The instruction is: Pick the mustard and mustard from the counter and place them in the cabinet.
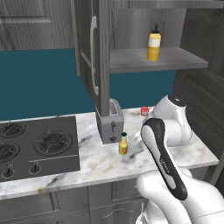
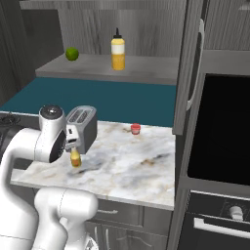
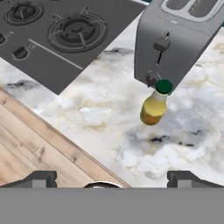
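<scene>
On the cabinet shelf stands one tall mustard bottle — one small mustard bottle remains on the counter, the gripper spread wide — empty.

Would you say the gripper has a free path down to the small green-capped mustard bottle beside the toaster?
Probably yes. The small mustard bottle stands upright on the marble counter, close in front of the toaster. The open gripper has bare counter between it and the bottle; only the toaster crowds the far side.
</scene>
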